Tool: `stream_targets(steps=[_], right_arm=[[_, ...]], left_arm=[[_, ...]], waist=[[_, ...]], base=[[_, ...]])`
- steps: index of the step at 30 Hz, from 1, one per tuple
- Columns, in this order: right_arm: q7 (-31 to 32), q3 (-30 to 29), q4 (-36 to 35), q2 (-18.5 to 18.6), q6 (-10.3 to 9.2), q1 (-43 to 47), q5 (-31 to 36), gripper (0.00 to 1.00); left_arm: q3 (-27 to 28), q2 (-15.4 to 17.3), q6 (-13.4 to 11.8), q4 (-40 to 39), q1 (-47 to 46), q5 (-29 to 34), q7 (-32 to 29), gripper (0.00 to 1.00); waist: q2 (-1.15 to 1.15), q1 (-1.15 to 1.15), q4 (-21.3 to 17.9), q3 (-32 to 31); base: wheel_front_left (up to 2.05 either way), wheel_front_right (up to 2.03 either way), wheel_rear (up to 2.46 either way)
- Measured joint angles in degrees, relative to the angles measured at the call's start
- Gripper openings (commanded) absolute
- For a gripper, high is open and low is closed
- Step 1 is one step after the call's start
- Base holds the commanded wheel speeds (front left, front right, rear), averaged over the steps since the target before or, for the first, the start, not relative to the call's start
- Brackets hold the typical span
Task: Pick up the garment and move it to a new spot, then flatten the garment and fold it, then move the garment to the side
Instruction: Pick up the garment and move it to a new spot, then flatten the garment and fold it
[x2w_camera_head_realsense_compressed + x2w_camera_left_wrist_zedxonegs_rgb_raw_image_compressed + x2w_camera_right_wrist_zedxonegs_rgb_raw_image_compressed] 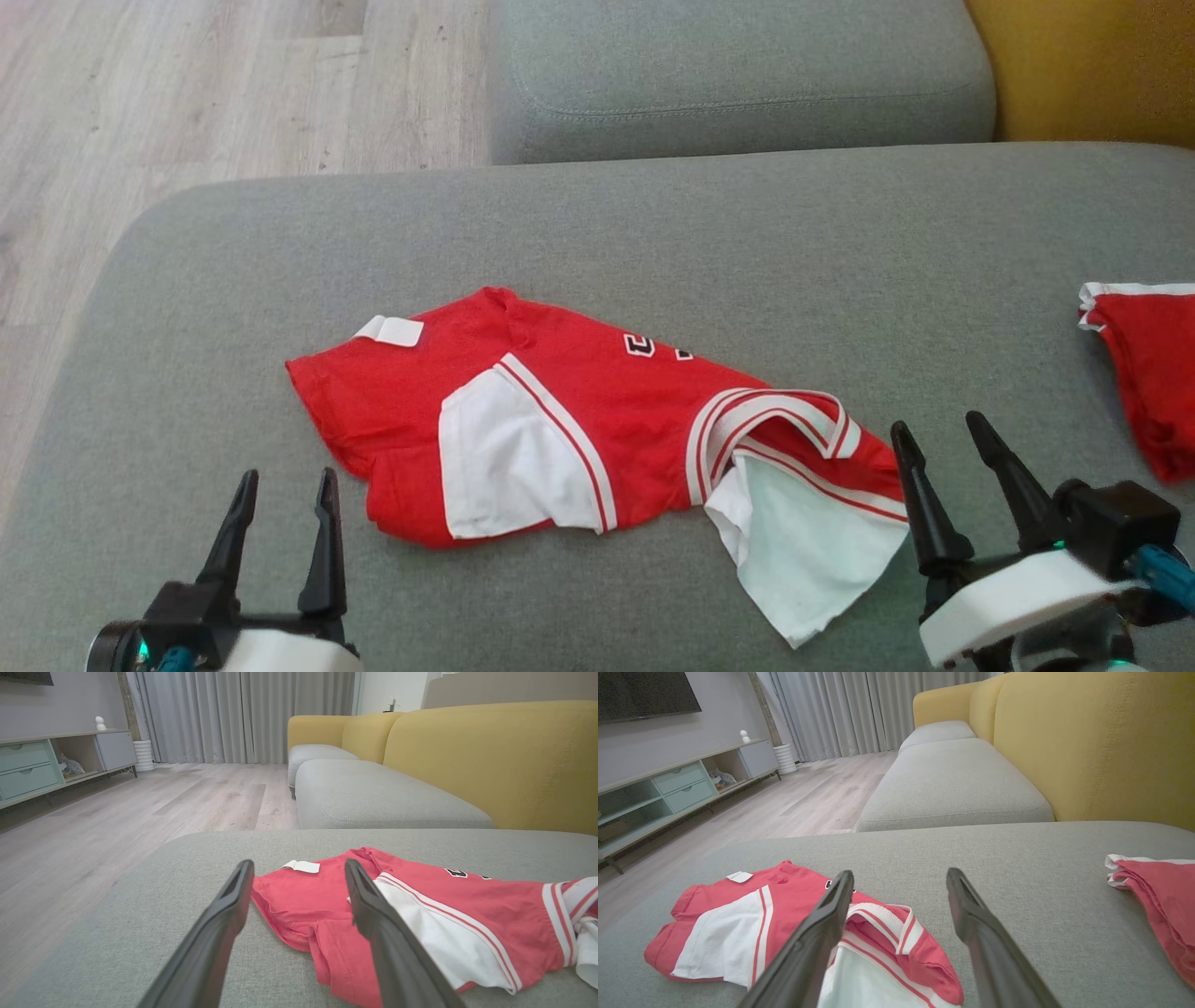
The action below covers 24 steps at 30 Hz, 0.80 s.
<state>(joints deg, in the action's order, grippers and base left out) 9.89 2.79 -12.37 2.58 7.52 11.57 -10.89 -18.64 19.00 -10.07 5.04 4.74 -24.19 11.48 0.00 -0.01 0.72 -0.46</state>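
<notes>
One crumpled garment (569, 411) lies near the front middle of a wide grey seat cushion (653, 224). It is soft red jersey knit with smooth white panels edged in thin red and white stripes. A ribbed, striped collar band curls over itself, and a small white label sits folded at the far left edge. Part of a black-outlined print shows on the red cloth. One pale panel spills toward the cushion's front.

The cushion's cover is a coarse, flat weave with rounded corners. The left gripper (288, 478) hovers near the garment's left hem, its dark, tapering fingers spread wide and empty. The right gripper (938, 425) sits just beside the collar end, its fingers also wide apart and holding nothing.

A second red cloth (1153, 373) with white trim lies bunched at the right, well apart. Beyond are a pale wood-grain floor (187, 112) and a mustard-yellow backrest (1092, 65).
</notes>
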Motion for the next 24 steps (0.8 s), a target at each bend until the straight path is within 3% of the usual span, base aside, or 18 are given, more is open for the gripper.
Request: stream_targets(steps=[17,24], right_arm=[[1.15,0.90,0.13,-0.01,0.00,-0.18,0.05,1.00],[6.08,8.94,4.88,0.29,0.00,-2.03,0.85,1.00]], left_arm=[[-0.29,0.27,-0.58,-1.22,-0.03,0.00,-0.81,1.00],[-0.68,0.34,-0.85,-1.90,-2.05,0.18,-0.73,1.00]], waist=[[0.00,0.01,0.11,0.40],[0.00,0.01,1.23,2.86]], base=[[0.00,0.00,0.00],[0.00,0.00,0.00]])
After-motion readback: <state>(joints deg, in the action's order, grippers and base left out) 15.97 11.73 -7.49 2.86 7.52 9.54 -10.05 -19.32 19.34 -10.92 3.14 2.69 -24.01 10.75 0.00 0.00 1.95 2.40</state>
